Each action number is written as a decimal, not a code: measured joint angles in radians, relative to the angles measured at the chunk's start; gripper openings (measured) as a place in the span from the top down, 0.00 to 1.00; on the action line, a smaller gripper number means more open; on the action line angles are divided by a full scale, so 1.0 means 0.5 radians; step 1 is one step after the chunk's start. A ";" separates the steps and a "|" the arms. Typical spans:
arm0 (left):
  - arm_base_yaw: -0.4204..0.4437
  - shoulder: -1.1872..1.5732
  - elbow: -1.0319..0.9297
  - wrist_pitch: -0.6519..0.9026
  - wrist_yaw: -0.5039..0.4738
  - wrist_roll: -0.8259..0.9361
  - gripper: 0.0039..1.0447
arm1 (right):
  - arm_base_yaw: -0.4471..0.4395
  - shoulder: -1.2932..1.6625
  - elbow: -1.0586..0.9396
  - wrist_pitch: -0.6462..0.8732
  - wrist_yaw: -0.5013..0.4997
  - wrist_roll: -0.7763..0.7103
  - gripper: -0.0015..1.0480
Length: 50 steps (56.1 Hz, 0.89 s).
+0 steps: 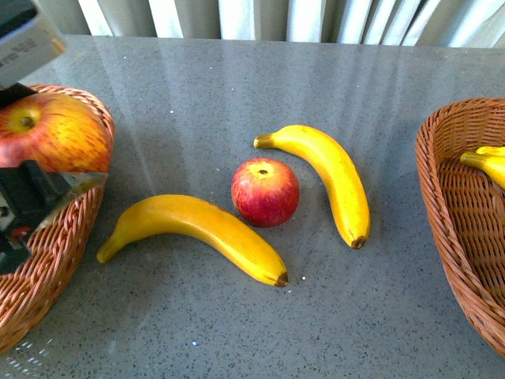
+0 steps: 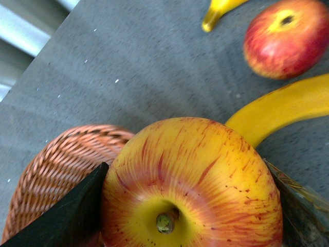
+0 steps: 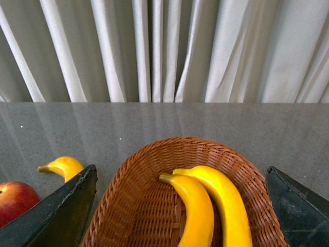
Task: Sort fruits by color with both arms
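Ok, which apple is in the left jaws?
The yellow-streaked apple above the left basket; the redder apple lies free on the table.

My front camera looks down across the table [image 1: 237,79] toward the curtains [image 1: 237,16]. Left wrist's jammed right up against the streaked apple [image 2: 190,185]; right wrist peers over the right basket [image 3: 128,195]. All three share the red apple [image 1: 265,192].

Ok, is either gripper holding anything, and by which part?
The left gripper holds the streaked apple, its fingers pressed on opposite sides, stem end toward the wrist camera. The right gripper is open and holds nothing.
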 joint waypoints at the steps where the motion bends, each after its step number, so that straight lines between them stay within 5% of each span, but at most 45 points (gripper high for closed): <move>1: 0.034 0.002 -0.001 0.000 0.021 0.010 0.27 | 0.000 0.000 0.000 0.000 0.000 0.000 0.09; 25: 0.440 0.264 -0.125 0.161 0.033 0.272 0.25 | 0.000 0.000 0.000 0.000 0.000 0.000 0.09; 30: 0.430 0.260 -0.134 0.161 0.059 0.272 0.07 | 0.000 0.000 0.000 0.000 0.000 0.000 0.09; 50: 0.184 0.161 -0.056 0.066 0.023 0.072 0.09 | 0.000 0.000 0.000 0.000 0.000 0.000 0.09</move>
